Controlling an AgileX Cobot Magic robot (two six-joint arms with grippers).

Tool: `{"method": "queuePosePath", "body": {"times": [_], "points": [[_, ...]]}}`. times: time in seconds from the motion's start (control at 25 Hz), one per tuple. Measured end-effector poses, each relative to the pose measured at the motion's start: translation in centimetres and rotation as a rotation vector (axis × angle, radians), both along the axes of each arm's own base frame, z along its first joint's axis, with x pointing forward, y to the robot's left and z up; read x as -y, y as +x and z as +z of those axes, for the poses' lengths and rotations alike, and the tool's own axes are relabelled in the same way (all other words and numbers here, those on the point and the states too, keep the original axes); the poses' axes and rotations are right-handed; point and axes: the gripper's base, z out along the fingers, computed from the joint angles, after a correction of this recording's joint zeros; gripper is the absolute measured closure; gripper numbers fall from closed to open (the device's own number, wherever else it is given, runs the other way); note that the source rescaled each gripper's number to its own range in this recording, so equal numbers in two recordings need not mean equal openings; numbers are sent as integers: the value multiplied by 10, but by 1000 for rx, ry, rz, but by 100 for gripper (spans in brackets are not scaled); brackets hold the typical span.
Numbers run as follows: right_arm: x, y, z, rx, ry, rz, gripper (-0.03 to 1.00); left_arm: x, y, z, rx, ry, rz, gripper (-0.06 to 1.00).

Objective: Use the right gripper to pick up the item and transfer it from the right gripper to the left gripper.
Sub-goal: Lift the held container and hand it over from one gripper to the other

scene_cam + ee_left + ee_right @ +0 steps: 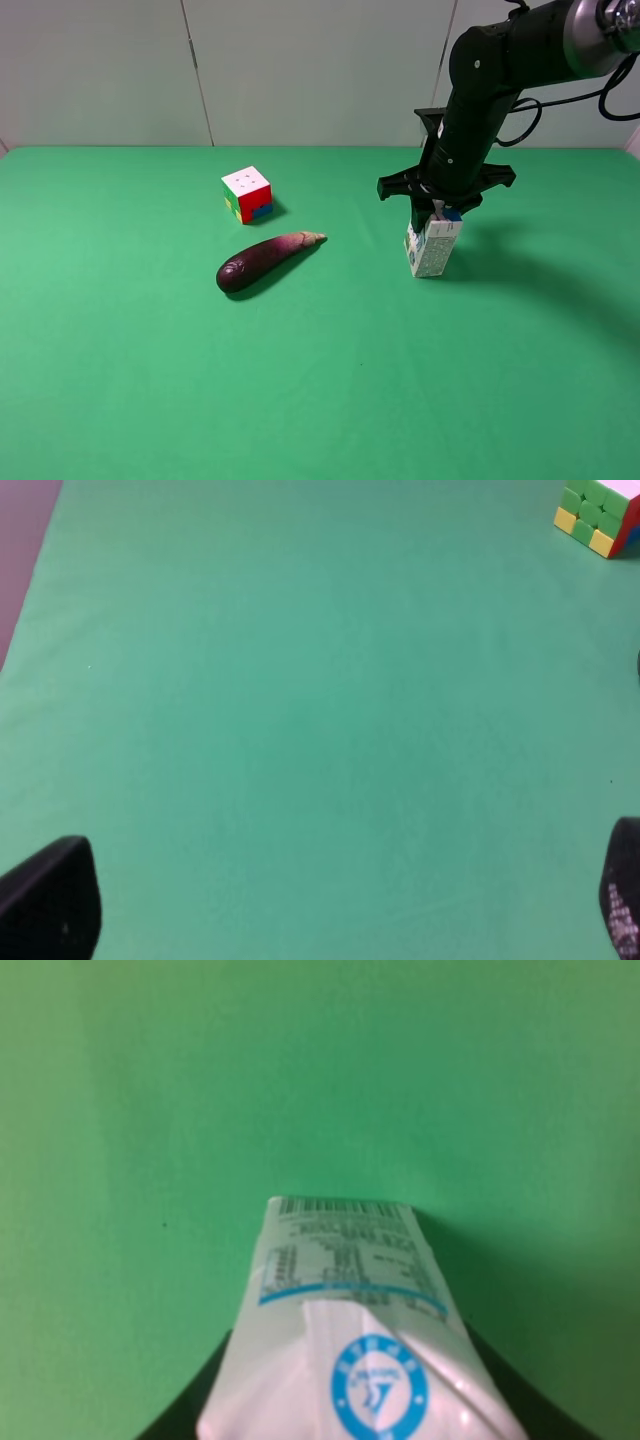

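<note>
Step in hand: I am working the pick-up half of the job, with the right gripper [436, 208] bearing straight down on the folded top of the drink carton [432, 246].
Carton position: it is standing upright on the green table [320, 380], right of centre, well apart from the eggplant [266, 259] and the puzzle cube [247, 193] over on the left.
Right pincer: its fingers are sitting either side of the carton's top and appear to be pinching it; in the right wrist view the carton [350, 1330] is filling the space between the dark finger edges, barcode end pointing away toward the table.
Lift status: I am judging that the carton is barely off the cloth or not off it at all, since its base and its shadow are meeting in the exterior view; I cannot tell which.
Left pincer: the left gripper [330, 900] is waiting out of the high camera's sight; its wrist view is showing two dark fingertips [50, 900] spread wide with only bare cloth between them and a corner of the cube [598, 515] far off.
Next move: I am expecting to raise the carton clear, carry it toward the middle, and bring the left arm in to meet it.
Care needed: I am leaving the body of the carton exposed so the left fingers have a flat side to close on before I let go.
</note>
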Motion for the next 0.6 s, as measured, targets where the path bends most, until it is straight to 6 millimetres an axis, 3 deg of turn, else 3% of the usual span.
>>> {"method": "queuePosePath", "body": {"times": [0.36,0.48,0.6], "points": [[0,0,5,14,6,0,97,0,0,0,0,0,0,-6],[2,-4,23,58,23,1,97,0,0,0,0,0,0,-6],[5,-11,55,137,56,1,97,0,0,0,0,0,0,-6]]}}
